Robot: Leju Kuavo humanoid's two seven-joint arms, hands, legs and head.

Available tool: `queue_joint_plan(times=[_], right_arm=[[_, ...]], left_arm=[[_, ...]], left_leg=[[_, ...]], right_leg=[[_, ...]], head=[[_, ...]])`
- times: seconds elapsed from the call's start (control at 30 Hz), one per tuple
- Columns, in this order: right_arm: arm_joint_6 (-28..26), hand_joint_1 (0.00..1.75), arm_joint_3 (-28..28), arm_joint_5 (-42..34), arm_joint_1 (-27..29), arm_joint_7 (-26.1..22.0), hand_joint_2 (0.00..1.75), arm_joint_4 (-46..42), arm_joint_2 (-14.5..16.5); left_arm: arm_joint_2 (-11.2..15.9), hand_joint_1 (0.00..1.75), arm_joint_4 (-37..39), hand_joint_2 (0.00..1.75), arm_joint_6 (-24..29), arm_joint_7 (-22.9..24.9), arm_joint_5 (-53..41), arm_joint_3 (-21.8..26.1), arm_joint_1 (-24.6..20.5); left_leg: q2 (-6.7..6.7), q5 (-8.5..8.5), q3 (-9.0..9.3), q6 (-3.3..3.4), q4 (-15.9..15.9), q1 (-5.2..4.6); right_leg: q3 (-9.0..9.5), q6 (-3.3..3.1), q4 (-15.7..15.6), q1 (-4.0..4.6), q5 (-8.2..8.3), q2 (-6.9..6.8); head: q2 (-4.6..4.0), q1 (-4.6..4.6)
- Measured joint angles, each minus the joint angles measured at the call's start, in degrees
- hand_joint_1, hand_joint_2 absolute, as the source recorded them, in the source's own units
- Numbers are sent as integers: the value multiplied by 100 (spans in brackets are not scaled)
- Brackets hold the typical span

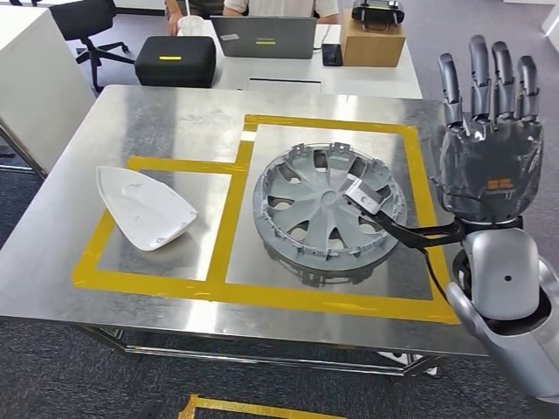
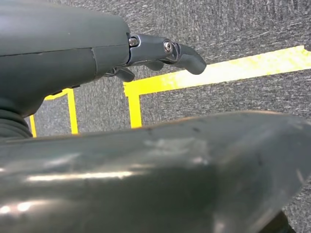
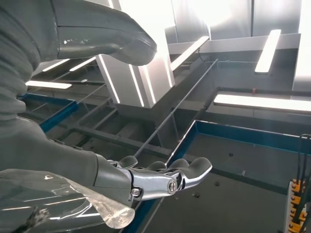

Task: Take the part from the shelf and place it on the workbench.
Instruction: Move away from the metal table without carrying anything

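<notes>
White shell-shaped cover (image 1: 143, 208) lies in the left taped bay of the steel bench (image 1: 59, 236); grey wheel hubcap (image 1: 328, 206), probably the delivered part, sits in the right bay, each marked place taking one item. Right hand (image 1: 491, 140) is raised beside it, fingers (image 1: 486, 74) straight, apart, holding nothing. Left hand (image 2: 161, 51) hangs over the floor, seemingly empty.

Lying on the table (image 1: 79, 236): one grey wheel cover (image 1: 327, 206), one white shell part (image 1: 142, 207). Sitting beyond, far side: one laptop (image 1: 267, 37), one black case (image 1: 175, 60), one cardboard box (image 1: 372, 44).

Bright overhead light, glare on the steel workbench (image 1: 165, 105), sharp focus.
</notes>
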Motion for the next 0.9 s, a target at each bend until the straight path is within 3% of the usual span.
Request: queue_joint_plan(times=[0.07,0.1,0.17,0.23,0.27,0.3,0.37,0.43,0.53,0.57,0.63,0.7,0.73,0.77,0.8,0.9], right_arm=[[0,0,-41,0,30,-27,175,0,0],[-1,0,-68,0,44,-46,175,0,0],[0,0,-111,0,87,-77,175,3,0],[3,0,-125,0,153,-91,175,10,0],[4,0,-126,0,180,-95,175,13,0],[5,0,-128,0,197,-97,175,15,0],[5,0,-139,0,202,-97,175,16,0],[5,0,-154,0,202,-101,175,16,0],[5,0,-170,0,202,-105,175,17,0],[6,0,-171,0,200,-106,175,17,0],[9,0,-173,1,196,-114,175,17,0],[24,0,-174,2,199,-134,175,18,0],[33,0,-174,1,202,-146,175,21,0],[38,0,-174,1,205,-162,175,27,0],[36,0,-177,0,212,-185,175,33,1],[-9,0,-251,1,264,-307,175,47,32]], left_arm=[[-9,0,0,0,9,7,-6,-3,-5],[-15,0,0,0,15,13,-8,-4,-10],[-30,0,0,0,26,26,-10,-6,-13],[-40,0,0,0,30,36,-12,-6,-10],[-45,0,0,0,30,38,-13,-6,-9],[-50,0,0,0,31,39,-13,-6,-9],[-58,0,-1,0,31,40,-13,-6,-13],[-61,0,-1,0,33,42,-13,-7,-17],[-62,0,0,0,35,50,-13,-6,-11],[-61,0,0,0,35,52,-13,-6,-11],[-60,0,0,0,35,54,-13,-7,-12],[-60,0,0,0,35,56,-13,-7,-12],[-61,0,0,0,35,59,-13,-8,-12],[-62,0,0,0,35,63,-13,-8,-12],[-63,0,0,0,36,68,-13,-8,-13],[-59,0,-1,0,44,81,-13,-8,-27]], left_leg=[[28,85,17,78,-88,24],[41,129,18,116,-137,38],[53,175,-11,156,-176,46],[54,196,-60,147,-163,39],[55,208,-85,136,-151,38],[55,217,-108,124,-135,42],[54,232,-150,88,-91,45],[50,265,-190,20,-55,34],[47,331,-231,-106,-39,36],[41,271,-256,-142,0,44],[26,-105,-379,-200,373,60],[17,-619,-565,-238,1083,70],[17,-772,-614,-248,1375,74],[17,-802,-585,-250,1498,76],[16,-723,-464,-243,1423,77],[-12,-364,291,-169,342,67]], right_leg=[[-45,40,54,3,-87,10],[-115,48,212,8,-223,17],[-372,51,856,15,-632,27],[-589,64,1454,14,-856,28],[-574,68,1485,12,-809,27],[-447,70,1290,9,-665,23],[9,68,510,5,-366,4],[287,30,30,25,-256,2],[247,-86,0,42,-200,26],[218,-141,-3,38,-165,25],[136,-246,-20,27,-77,15],[17,-292,-14,43,12,15],[-49,-299,-10,52,59,16],[-119,-299,-3,58,106,18],[-188,-292,6,62,151,22],[-345,-232,34,72,276,33]], head=[[0,7],[0,15],[0,33],[0,37],[0,38],[0,37],[0,38],[0,37],[0,32],[0,26],[0,14],[0,1],[0,-1],[0,-1],[0,-1],[0,-1]])
